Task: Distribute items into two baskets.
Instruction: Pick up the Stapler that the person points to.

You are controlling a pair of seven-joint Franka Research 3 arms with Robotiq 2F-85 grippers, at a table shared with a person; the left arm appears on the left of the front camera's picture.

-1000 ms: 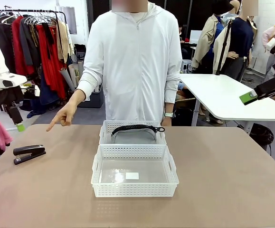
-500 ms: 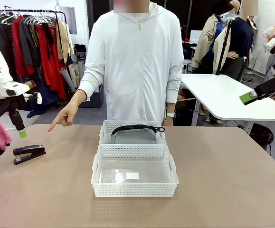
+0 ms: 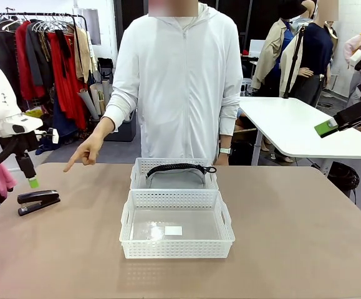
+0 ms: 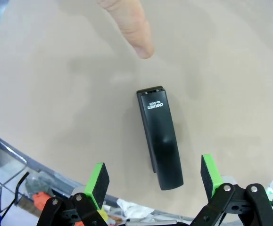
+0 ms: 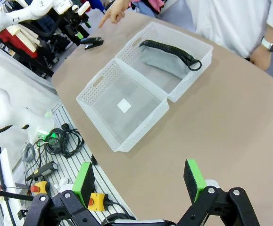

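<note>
Stapler (image 3: pixel 38 202), black, flat on the worktop (image 3: pixel 292 224) near its left edge, well apart from both baskets. Left end effector (image 3: pixel 30 179) just above it and slightly behind, fingers pointing down, released, jaws spread wide, nothing held. From the left wrist view: left end effector (image 4: pixel 153 176) with its green pads (image 4: pixel 98 181) framing the nearer end of the stapler (image 4: pixel 159 136), clear of it on both sides; small white print on the top of the farther end.

Person's hand (image 3: pixel 83 152) stretched out over the far edge of the worktop, index finger (image 4: pixel 129 23) aimed at the stapler, fingertip close to its far end, not touching.

Two white lattice baskets at mid-worktop, one behind the other, long sides touching. Near basket (image 3: pixel 177 252): small white label (image 3: pixel 173 230) on its bottom. Far basket (image 3: pixel 141 167), right in front of the person: grey pouch (image 3: pixel 175 180) inside, black braided handle (image 3: pixel 177 167) arched across its top.

Right end effector (image 5: pixel 139 181) raised high off to the right, released, jaws wide apart, gripping nothing, both baskets well below and beyond its fingers. Same end effector at the right edge of the front view (image 3: pixel 327 128), far above worktop level.

Person's other hand (image 3: pixel 219 159) low behind the right corner of the far basket, watch (image 3: pixel 222 150) on the wrist.
</note>
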